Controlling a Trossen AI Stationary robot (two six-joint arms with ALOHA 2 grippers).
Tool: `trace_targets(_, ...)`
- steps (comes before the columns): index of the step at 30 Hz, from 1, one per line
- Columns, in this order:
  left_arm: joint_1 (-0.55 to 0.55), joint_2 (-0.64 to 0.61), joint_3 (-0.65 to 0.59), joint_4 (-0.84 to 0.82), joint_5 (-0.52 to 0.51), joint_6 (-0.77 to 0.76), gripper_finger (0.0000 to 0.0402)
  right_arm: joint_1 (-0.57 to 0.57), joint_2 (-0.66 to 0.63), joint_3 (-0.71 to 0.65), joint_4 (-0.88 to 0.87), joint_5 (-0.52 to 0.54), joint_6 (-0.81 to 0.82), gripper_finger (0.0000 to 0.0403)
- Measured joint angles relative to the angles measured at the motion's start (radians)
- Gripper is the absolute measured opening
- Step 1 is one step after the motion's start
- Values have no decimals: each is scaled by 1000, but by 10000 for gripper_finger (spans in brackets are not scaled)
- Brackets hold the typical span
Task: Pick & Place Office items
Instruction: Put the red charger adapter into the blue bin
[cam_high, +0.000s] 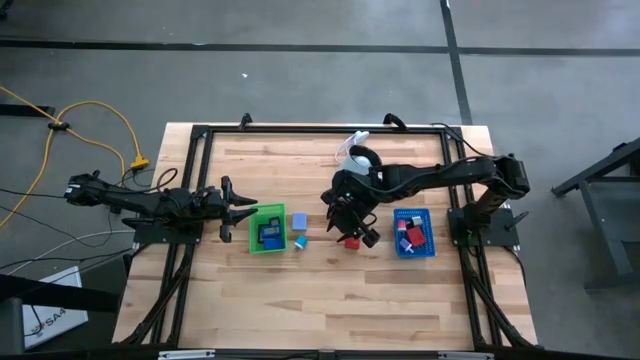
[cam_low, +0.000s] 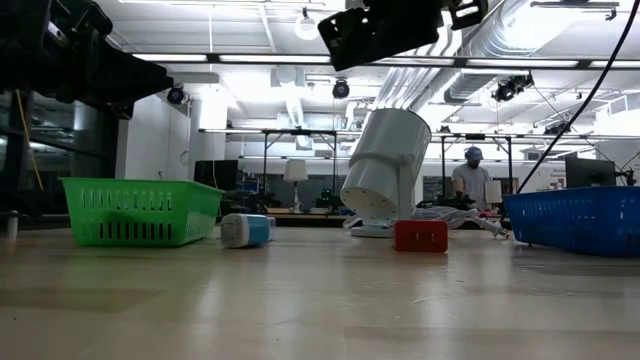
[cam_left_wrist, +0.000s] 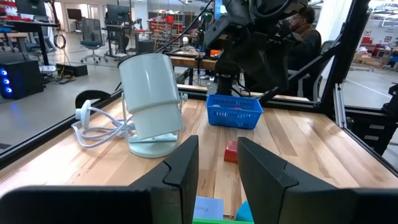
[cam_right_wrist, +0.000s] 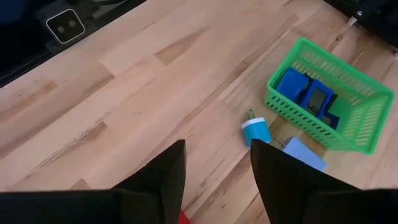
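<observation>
My right gripper (cam_high: 352, 228) is open and empty, high above the table, over a small red block (cam_low: 420, 236) that lies flat on the wood. In the right wrist view (cam_right_wrist: 217, 168) only a sliver of the red block (cam_right_wrist: 183, 218) shows between the fingers. A teal and white piece (cam_right_wrist: 255, 132) and a pale blue block (cam_right_wrist: 303, 154) lie beside the green tray (cam_high: 252, 232), which holds blue pieces (cam_right_wrist: 308, 93). The blue tray (cam_high: 426, 214) holds red and white pieces. My left gripper (cam_high: 232, 205) is open and empty, just left of the green tray.
A pale cylindrical appliance (cam_high: 358, 160) with a white cord (cam_left_wrist: 93, 127) stands tilted on its base at the far middle of the table. Bare wood lies toward the near edge. A person (cam_low: 472, 175) stands in the room beyond the table.
</observation>
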Motion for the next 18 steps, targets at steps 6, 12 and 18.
trace_targets(6,0,0,0,0,0,0,103,0,0,0,-6,-1,0,166)
trace_targets(12,0,0,0,0,0,0,103,0,0,0,3,-14,-4,166)
trace_targets(18,0,0,0,0,0,0,103,2,0,0,67,-20,-83,166)
